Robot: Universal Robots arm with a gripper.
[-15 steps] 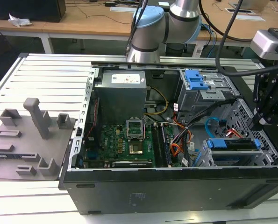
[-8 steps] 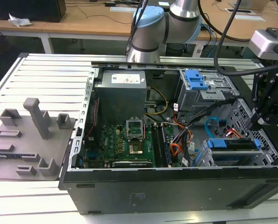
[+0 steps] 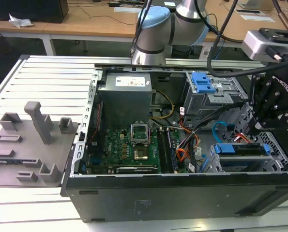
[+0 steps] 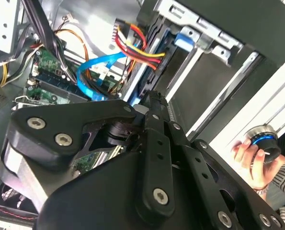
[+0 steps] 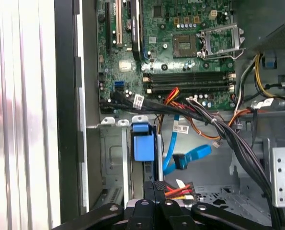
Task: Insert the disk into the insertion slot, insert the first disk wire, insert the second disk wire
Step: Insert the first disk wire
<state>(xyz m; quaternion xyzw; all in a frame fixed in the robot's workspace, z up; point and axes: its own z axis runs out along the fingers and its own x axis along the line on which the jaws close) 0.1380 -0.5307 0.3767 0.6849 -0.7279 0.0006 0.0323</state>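
The disk (image 3: 240, 149) sits in the insertion slot (image 3: 207, 165), a grey cage at the case's corner on the exterior view's right. Its blue carrier tab (image 5: 143, 143) shows in the first wrist view. My gripper (image 3: 256, 126) hangs just above the disk's rear end. Its fingers (image 5: 148, 190) are shut, and the first disk wire (image 5: 179, 191), a red, yellow and black bundle, comes out right at the tips; its plug is hidden. The second disk wire (image 5: 173, 148), a light-blue loop, lies loose beside the disk, and it shows in the second wrist view (image 4: 92, 72).
Motherboard (image 3: 134, 145) and power supply (image 3: 124, 96) fill the case's middle. A cage with a blue latch (image 3: 204, 84) stands behind the slot. An orange flat cable (image 3: 182, 154) and a black cable bundle (image 5: 228, 134) cross nearby. A person's hand (image 4: 250, 158) rests outside the case.
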